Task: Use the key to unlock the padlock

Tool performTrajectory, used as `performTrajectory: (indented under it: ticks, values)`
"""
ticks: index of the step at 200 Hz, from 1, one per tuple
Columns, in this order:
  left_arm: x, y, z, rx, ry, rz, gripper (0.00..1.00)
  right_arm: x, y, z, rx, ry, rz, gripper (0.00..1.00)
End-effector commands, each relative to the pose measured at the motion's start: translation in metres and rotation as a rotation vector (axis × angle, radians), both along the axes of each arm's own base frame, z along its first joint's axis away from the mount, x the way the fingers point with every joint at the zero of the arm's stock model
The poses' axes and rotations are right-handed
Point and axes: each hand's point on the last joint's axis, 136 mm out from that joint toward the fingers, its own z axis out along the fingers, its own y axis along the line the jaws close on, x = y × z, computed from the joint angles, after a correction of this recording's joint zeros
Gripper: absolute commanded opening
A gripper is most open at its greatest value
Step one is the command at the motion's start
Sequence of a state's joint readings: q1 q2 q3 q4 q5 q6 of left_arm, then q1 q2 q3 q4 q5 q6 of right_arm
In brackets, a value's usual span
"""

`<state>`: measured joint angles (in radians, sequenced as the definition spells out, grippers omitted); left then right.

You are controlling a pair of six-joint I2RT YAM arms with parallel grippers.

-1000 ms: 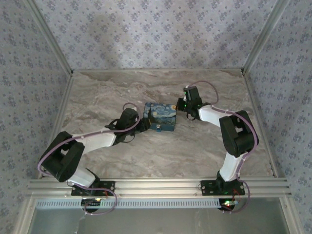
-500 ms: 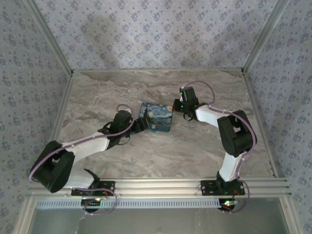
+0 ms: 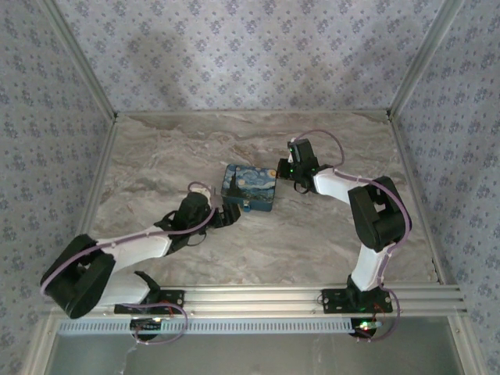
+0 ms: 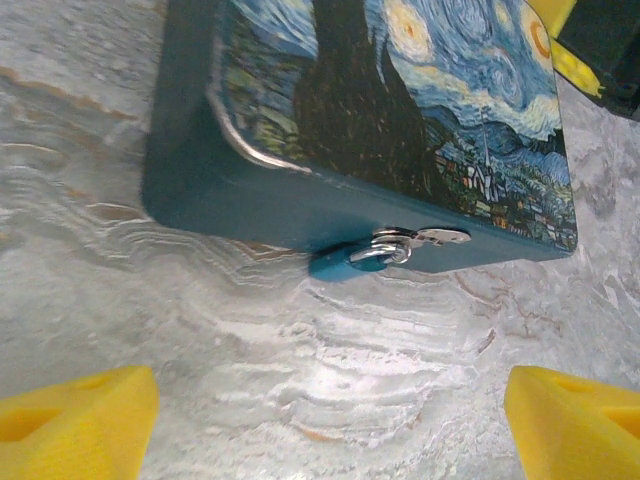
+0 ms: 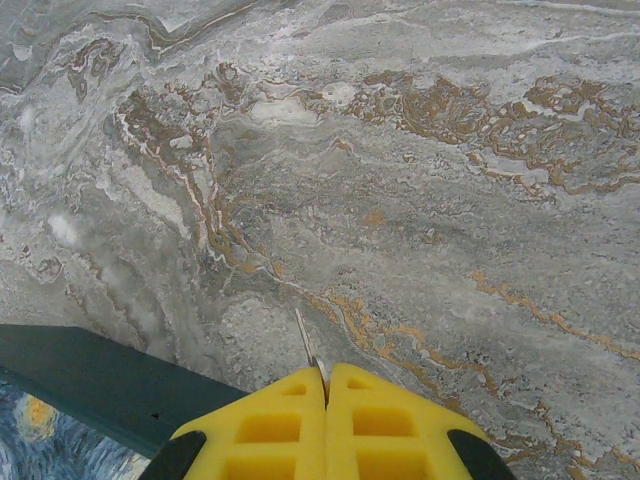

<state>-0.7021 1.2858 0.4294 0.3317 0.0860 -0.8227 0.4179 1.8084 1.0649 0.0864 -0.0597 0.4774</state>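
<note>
Left claw (image 4: 325, 430) stood apart, squared to the padlock (image 4: 345, 262) on the box (image 4: 400, 110) front, likely to steady it. The right claw (image 5: 327, 378) was clamped on a thin sliver, probably the key (image 5: 304, 338).

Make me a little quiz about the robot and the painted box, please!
1. True or false: the left claw is wide open and holding nothing.
2. What colour is the padlock on the side of the painted box? A pink, B blue, C orange.
3. Which claw is pinched shut on a thin metal sliver, left or right?
Key: 1 true. 2 B. 3 the right claw.
</note>
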Motion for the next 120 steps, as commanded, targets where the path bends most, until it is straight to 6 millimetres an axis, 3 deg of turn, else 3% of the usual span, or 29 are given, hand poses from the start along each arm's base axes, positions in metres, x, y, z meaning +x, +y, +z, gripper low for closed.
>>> performTrajectory:
  ticks: [1, 52, 120]
  values:
    - [0.009, -0.024, 0.011, -0.054, -0.121, -0.052, 0.89, -0.004, 0.007, -0.009, -0.014, 0.027, 0.031, 0.0]
    - [0.024, -0.063, -0.008, -0.053, -0.12, -0.138, 0.86, -0.005, 0.007, -0.009, -0.01, 0.025, 0.034, 0.0]
    - [0.035, -0.069, -0.022, 0.035, -0.192, -0.143, 0.85, -0.002, 0.01, -0.007, -0.006, 0.018, 0.048, 0.0]
